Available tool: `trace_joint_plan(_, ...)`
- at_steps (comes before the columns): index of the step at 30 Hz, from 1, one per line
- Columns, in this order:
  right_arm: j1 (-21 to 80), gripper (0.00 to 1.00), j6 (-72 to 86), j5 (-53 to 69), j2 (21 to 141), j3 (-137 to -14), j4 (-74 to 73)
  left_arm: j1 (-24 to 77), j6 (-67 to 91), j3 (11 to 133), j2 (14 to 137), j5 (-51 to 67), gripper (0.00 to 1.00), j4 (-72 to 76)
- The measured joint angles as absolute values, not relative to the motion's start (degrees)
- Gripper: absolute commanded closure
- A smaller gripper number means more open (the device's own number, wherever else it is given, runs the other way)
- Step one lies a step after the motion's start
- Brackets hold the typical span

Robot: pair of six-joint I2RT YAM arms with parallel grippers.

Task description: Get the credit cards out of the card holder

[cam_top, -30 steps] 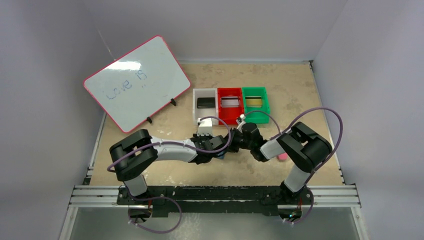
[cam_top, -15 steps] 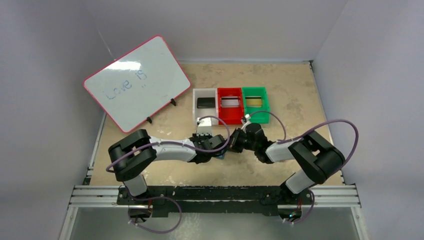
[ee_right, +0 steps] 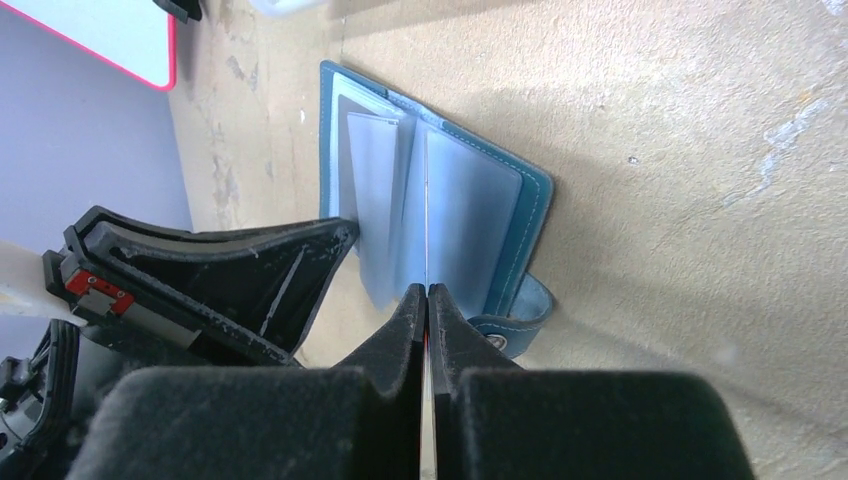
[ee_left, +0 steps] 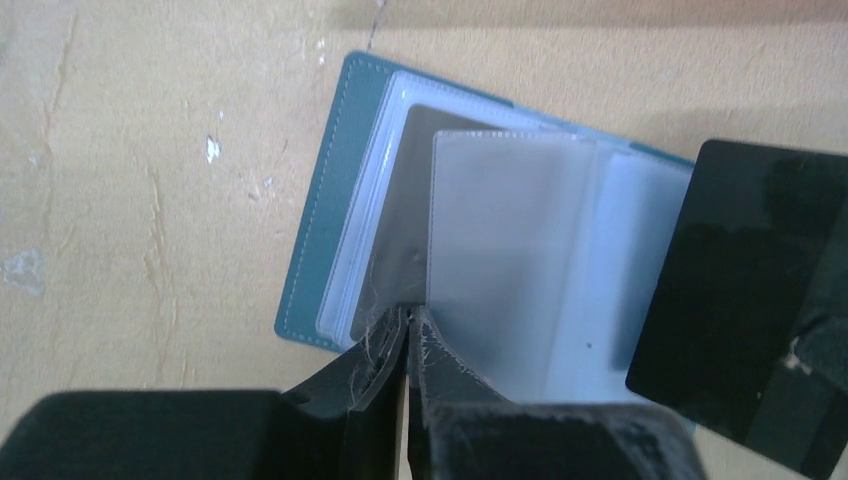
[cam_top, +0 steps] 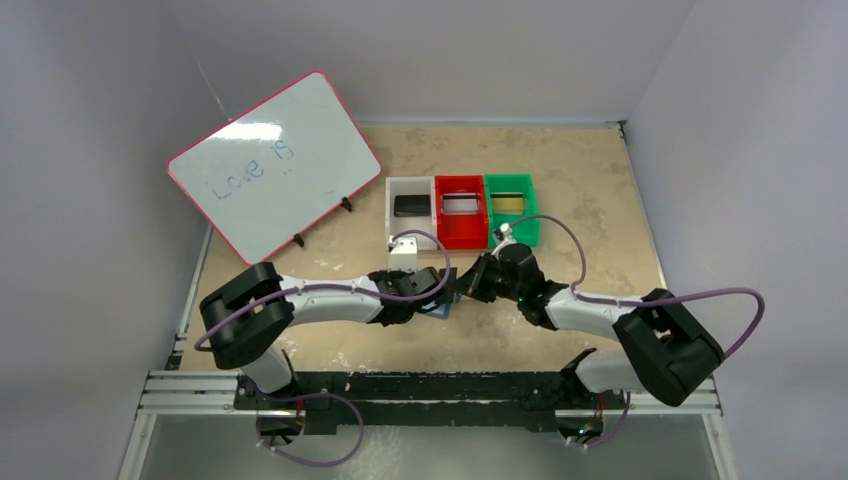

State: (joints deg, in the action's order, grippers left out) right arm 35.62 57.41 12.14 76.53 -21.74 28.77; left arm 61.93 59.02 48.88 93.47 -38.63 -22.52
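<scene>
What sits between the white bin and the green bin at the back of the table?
The red bin, with a silvery card lying in it. The top view shows it.

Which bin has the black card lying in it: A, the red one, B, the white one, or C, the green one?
B: in the top view the black card lies inside the white bin, while the red bin holds a silvery card and the green bin a gold card.
</scene>
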Motion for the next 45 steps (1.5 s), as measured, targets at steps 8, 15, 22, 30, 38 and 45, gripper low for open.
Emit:
trace_joint_plan(8, 35.6, 1.00, 55.9, 11.5, 76.3, -21.8, 26.6, 61.9, 58.3, 48.3, 91.5, -33.7, 0.92, -23.4)
trace_joint_plan(15, 35.6, 1.00, 55.7, 10.9, 73.9, -21.8, 25.3, 61.9, 57.4, 48.3, 91.5, -31.4, 0.91, -21.7)
trace_joint_plan(22, 35.6, 1.00, 55.7, 8.6, 70.1, -21.8, 23.1, 61.9, 57.2, 48.6, 91.5, -29.7, 0.91, -20.3)
trace_joint_plan(30, 35.6, 1.00, 56.0, 4.3, 64.1, -21.8, 18.6, 61.9, 56.2, 48.9, 91.5, -28.2, 0.90, -17.9)
trace_joint_plan(38, 35.6, 1.00, 57.8, -1.3, 55.7, -21.4, 13.6, 61.9, 54.7, 49.4, 91.5, -26.9, 0.89, -15.0)
trace_joint_plan(45, 35.6, 1.00, 59.1, -3.8, 52.0, -20.1, 10.9, 61.9, 53.9, 52.4, 93.7, -26.9, 0.89, -13.9)
